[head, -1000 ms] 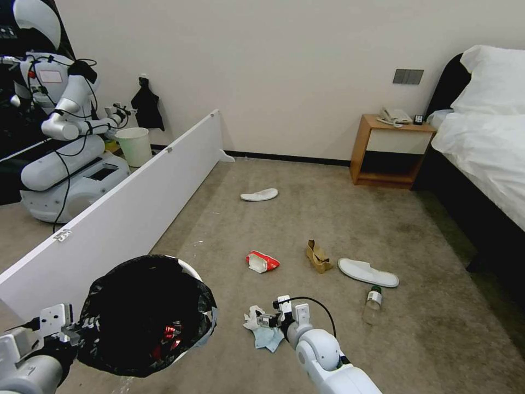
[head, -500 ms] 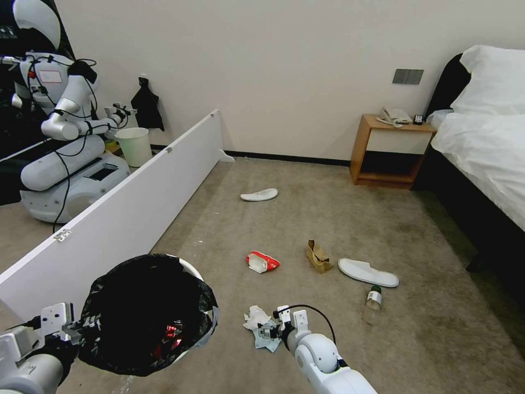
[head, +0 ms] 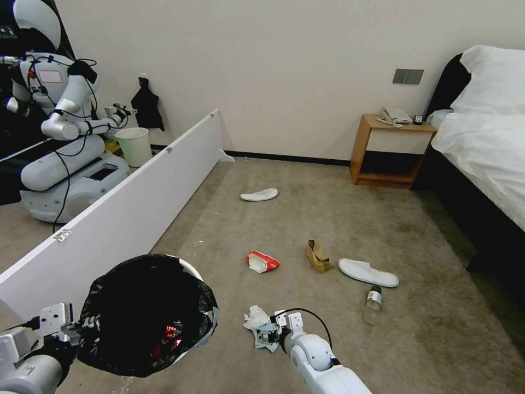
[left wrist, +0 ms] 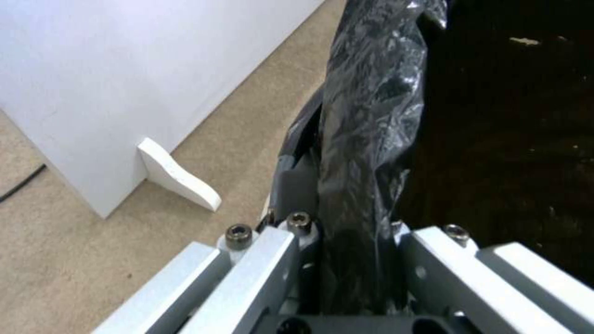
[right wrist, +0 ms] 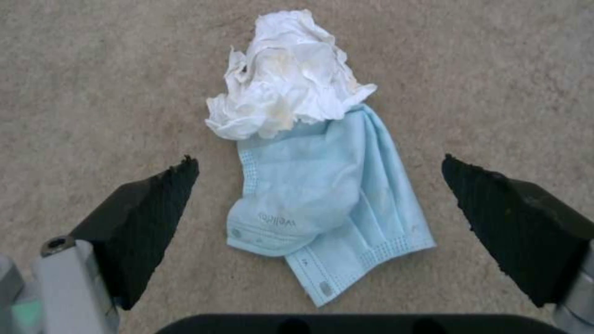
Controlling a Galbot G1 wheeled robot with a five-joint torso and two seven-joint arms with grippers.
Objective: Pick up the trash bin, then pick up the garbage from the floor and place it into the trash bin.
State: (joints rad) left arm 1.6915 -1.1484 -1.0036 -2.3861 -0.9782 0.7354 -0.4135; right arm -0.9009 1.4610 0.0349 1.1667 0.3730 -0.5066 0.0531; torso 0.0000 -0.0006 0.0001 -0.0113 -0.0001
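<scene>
1. We hold the bin (head: 146,313) off the floor with our left gripper (head: 70,330); its fingers (left wrist: 297,232) are clenched on the rim and the black liner (left wrist: 365,139) folded over it, so the mouth stays open and turned up, close to where we are picking.
2. Something red (head: 168,335) lies at the bottom of the bin; we judge that some garbage is already in.
3. Our right gripper (right wrist: 319,185) hangs low over the tissue (right wrist: 285,79) and the light-blue mask (right wrist: 322,204) touching it; its fingers (right wrist: 155,204) are spread wide, one on each side of the pile, grasping nothing; we judge this a straddle ready for closing.
4. The pile lies on the carpet (head: 328,219) just beside the bin, so the carry should be short.
5. Farther off lie the wrapper (head: 262,261), the paper bag (head: 318,256), a slipper (head: 367,272), the bottle (head: 372,304) and a second slipper (head: 259,194), well apart from one another; they wait for later picks.
</scene>
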